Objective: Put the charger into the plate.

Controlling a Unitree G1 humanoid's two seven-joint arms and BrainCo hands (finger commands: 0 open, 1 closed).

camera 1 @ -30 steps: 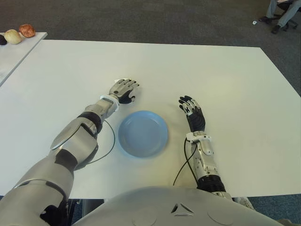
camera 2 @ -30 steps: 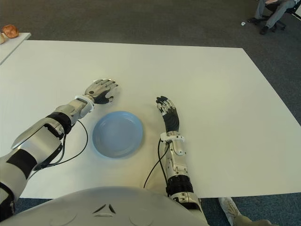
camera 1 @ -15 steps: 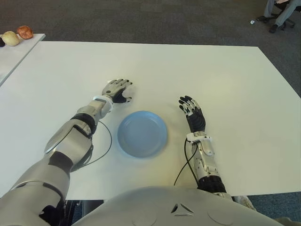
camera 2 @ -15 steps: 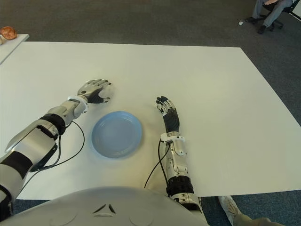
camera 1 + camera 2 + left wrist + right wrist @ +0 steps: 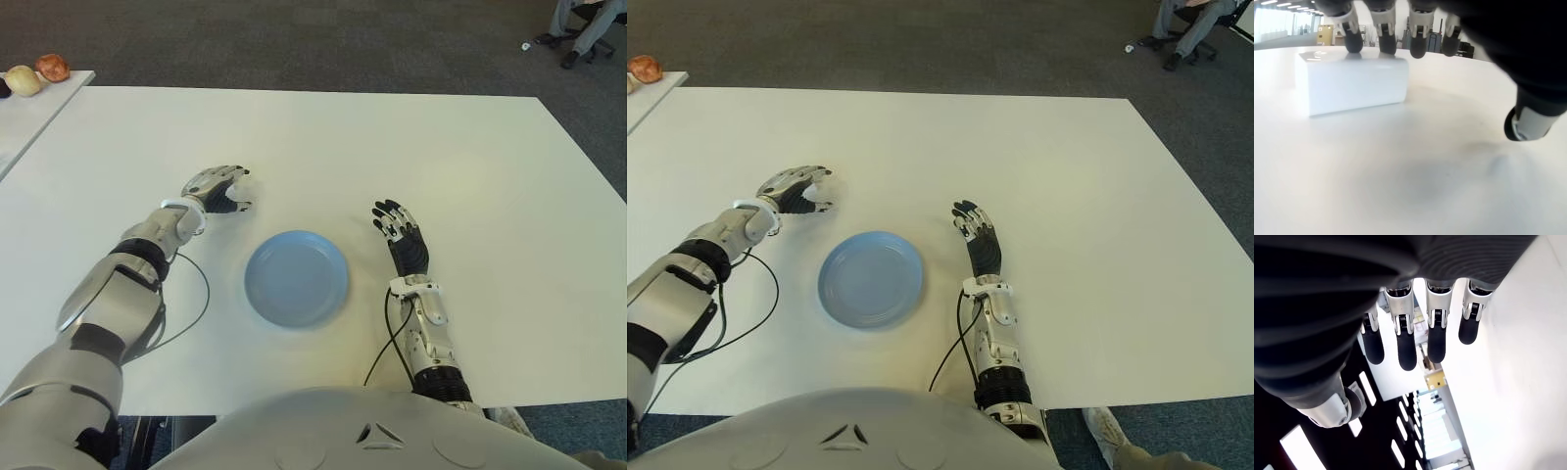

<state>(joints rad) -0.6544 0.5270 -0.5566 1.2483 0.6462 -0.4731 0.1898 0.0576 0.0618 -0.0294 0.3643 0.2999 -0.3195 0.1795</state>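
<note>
No grasp was made yet: left hand (image 5: pixel 217 186) arched open over the charger (image 5: pixel 1352 82) at the plate's (image 5: pixel 296 278) 10 o'clock, fingertips touching its top; right hand (image 5: pixel 400 233) lay open at 3 o'clock.

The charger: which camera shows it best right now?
The left wrist view: the white charger shows clearly at left, lying on the table under the left robot hand's fingertips. In both eye views that hand covers it partly. The right wrist view misses it.
</note>
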